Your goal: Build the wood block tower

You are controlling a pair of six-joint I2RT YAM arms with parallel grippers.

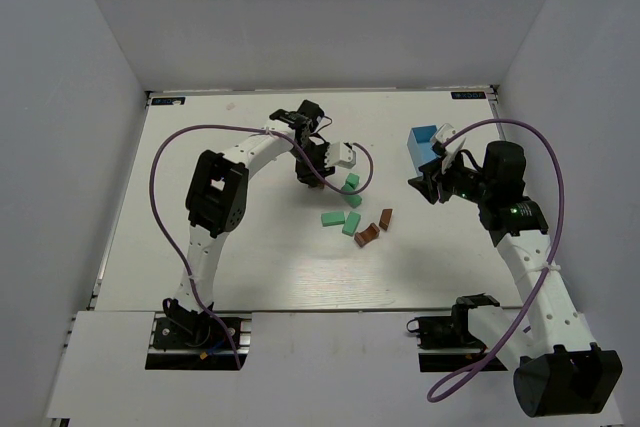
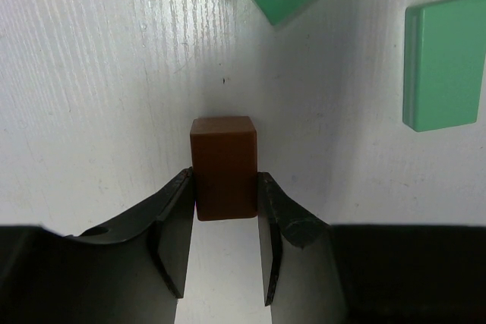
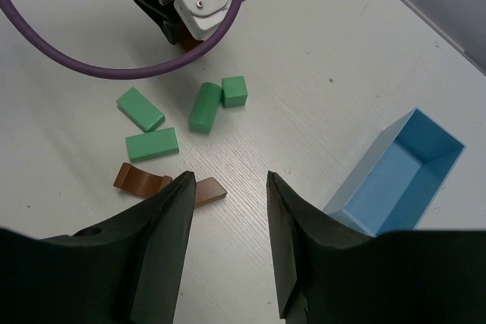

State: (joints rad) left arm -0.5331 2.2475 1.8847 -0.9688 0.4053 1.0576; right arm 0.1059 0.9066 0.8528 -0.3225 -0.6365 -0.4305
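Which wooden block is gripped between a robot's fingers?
The brown block between the left arm's fingers; the other blocks lie loose, untouched.

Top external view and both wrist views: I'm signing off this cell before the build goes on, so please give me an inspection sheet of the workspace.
Surface: white table, wood-grain finish, no spills seen.
Job's things: four green blocks and two brown pieces lie loose mid-table; nothing stacked.
Clutter: blue box, open-topped, nothing seen inside.
Grippers: left gripper shut on an upright brown block standing on the table; right gripper open, holding nothing.
Cables: a purple cable loops along the left arm and another along the right; no snag seen.
Surroundings: plain pale walls on three sides.
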